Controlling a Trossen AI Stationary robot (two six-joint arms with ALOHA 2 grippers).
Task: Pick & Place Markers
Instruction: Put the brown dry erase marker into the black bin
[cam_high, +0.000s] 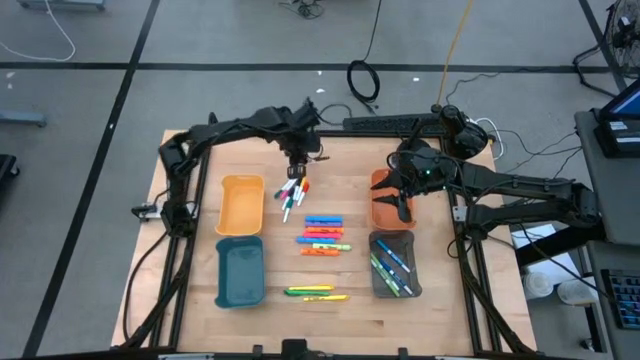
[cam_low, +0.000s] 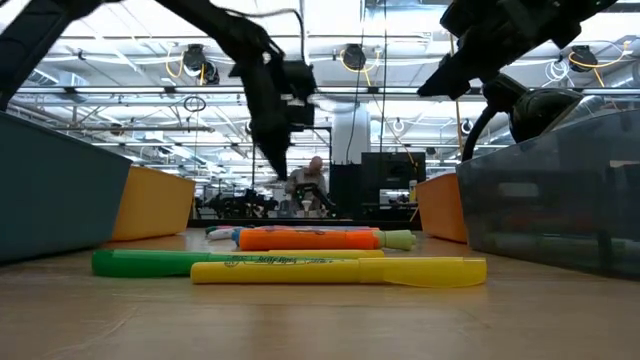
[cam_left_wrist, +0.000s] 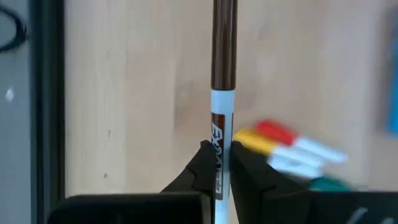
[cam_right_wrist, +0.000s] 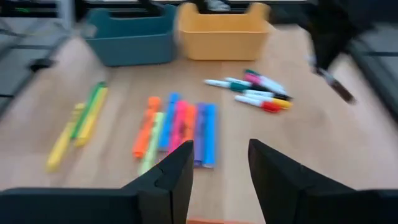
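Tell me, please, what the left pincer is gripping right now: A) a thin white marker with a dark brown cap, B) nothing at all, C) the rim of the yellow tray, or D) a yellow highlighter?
A: in the left wrist view the left pincer is shut on a thin white marker with a dark brown cap, raised above the wooden table.

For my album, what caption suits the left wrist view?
Left gripper pinching a brown-capped marker above the table.

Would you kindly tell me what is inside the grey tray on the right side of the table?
The grey tray holds several markers with green and blue caps, lying lengthwise. Whether more lie beneath them cannot be seen.
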